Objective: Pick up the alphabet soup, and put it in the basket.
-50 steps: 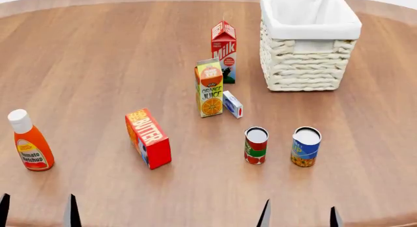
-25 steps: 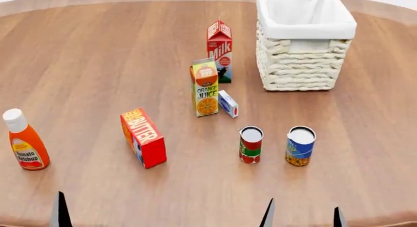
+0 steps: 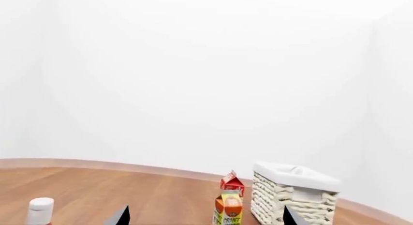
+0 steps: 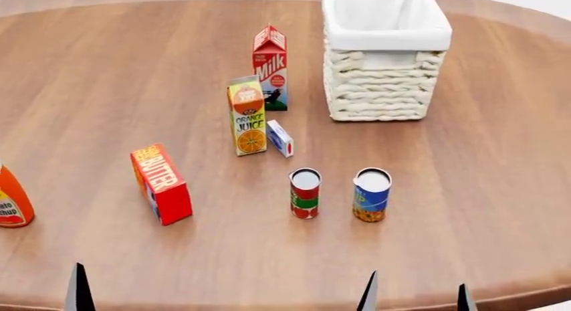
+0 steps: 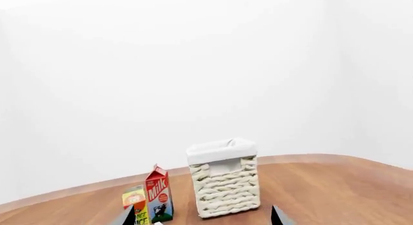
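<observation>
Head view: right gripper sits at the near table edge, only two dark fingertips showing, spread wide, nothing between them. Left gripper: I see one tip in this view, two spread tips in the left wrist view, so open and empty too.

Landmark is the alphabet soup: upright, blue label, on the table, ahead of the right gripper and a bit toward the left arm's side, well apart from it. Red-white-green can stands just beside the soup on that same side, not touching. Small blue-white box, orange juice carton and milk carton lie beyond that can. Basket is straight beyond the soup, well apart, mouth open. Butter box and ketchup bottle are far off toward the left arm.

Risks, my read: neighbour can is close, so a wide-open approach could clip it or grab the wrong one. Wrist cams don't show the soup, so I'm aligning on head view alone; an off-centre close could tip the can.
</observation>
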